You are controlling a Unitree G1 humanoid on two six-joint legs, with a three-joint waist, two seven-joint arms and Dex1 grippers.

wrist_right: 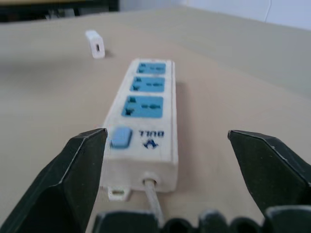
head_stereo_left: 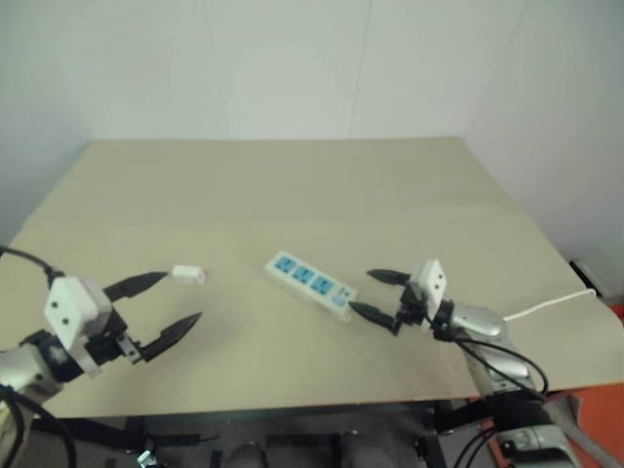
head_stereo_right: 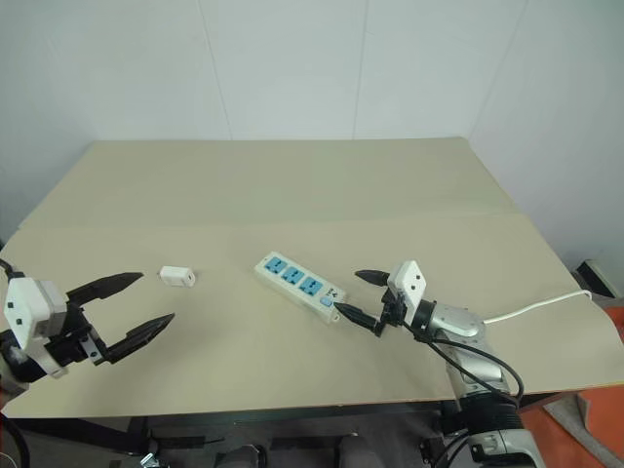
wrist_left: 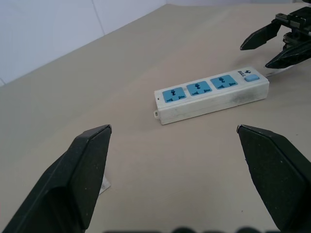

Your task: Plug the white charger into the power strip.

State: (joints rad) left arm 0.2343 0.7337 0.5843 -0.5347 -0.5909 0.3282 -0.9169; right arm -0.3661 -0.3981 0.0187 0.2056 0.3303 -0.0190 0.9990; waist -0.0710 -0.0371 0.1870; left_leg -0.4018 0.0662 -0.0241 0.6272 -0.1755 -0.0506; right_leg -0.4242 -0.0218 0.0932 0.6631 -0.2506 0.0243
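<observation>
1. Left pincer point(head_stereo_left: 164, 304): jaws spread wide, empty, hovering well above the tabletop point(head_stereo_left: 292, 185) just short of the charger.
2. White charger point(head_stereo_left: 188, 275): small rigid block lying flat, unplugged, left of the strip and apart from it. Likely light and smooth (may skid when nudged); best pinched across its long flat sides.
3. Power strip point(head_stereo_left: 310, 284): stiff bar lying diagonally, three blue sockets facing up, all vacant. Probably light enough to slide under insertion force.
4. Right pincer point(head_stereo_left: 380, 295): jaws apart, empty, at the strip's switch end, cord point(head_stereo_left: 551, 300) trailing right.
5. Clearance: bare surface all round; front edge lies near both arms.
</observation>
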